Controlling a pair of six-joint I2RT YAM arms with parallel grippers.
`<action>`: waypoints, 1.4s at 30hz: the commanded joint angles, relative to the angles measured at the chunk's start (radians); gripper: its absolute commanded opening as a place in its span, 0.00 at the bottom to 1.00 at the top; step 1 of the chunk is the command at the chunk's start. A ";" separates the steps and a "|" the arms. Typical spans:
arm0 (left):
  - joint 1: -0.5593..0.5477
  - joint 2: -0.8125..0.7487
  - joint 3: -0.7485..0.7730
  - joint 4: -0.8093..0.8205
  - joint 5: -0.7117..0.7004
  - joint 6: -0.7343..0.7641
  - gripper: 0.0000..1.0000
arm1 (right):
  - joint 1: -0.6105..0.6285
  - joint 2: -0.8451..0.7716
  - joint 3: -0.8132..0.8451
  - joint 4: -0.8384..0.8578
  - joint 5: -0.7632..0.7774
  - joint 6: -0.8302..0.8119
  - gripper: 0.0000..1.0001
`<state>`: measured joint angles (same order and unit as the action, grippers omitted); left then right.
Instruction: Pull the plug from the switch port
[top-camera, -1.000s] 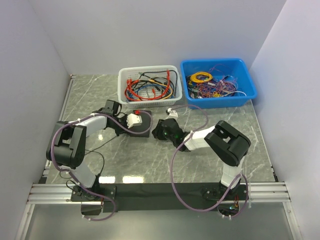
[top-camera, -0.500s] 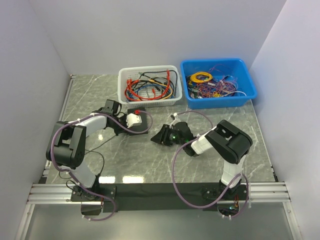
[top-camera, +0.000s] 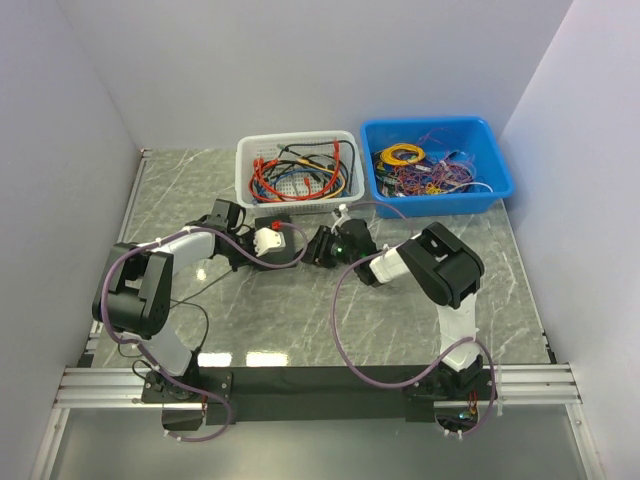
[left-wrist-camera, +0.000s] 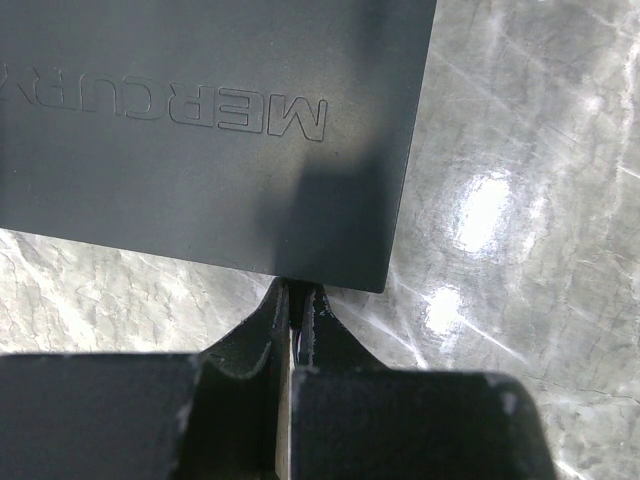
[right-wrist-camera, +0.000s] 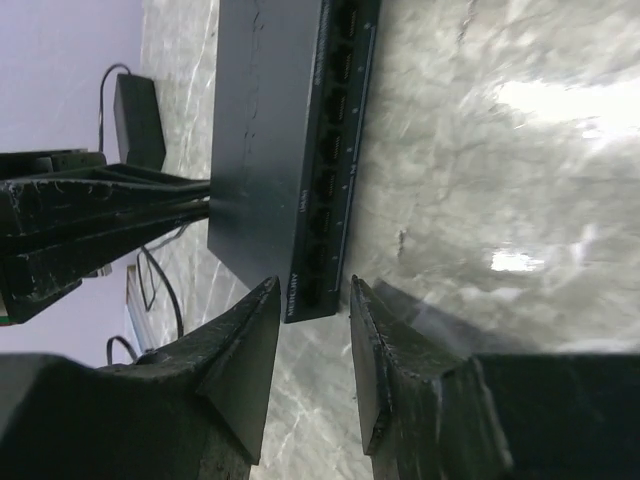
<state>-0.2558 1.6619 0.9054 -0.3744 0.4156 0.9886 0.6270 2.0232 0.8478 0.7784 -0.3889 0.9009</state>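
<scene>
The left claw (left-wrist-camera: 297, 292) pinches the plug at the edge of the flat matte-black switch box (left-wrist-camera: 200, 130); tugging with the spread right claw (right-wrist-camera: 312, 288) could slide it.

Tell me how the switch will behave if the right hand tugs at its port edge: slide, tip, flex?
The switch looks flat and low, so it likely won't tip. It seems a rigid box, so little flex. On the glossy table it would probably slide easily, though the left hand appears to pinch the plug at its opposite edge, which should brace it.
</scene>
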 joint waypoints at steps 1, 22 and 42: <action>-0.010 0.045 -0.037 -0.061 -0.052 0.004 0.01 | 0.016 0.012 0.037 -0.019 -0.037 -0.003 0.41; -0.023 0.053 -0.033 -0.057 -0.055 -0.010 0.01 | 0.039 0.117 0.122 -0.004 -0.096 0.068 0.07; 0.062 0.061 -0.048 -0.100 -0.123 0.064 0.00 | 0.017 0.063 -0.084 0.107 -0.073 0.083 0.00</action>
<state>-0.2218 1.6623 0.9073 -0.3653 0.3733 1.0176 0.6350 2.1078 0.8070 0.9382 -0.4717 1.0210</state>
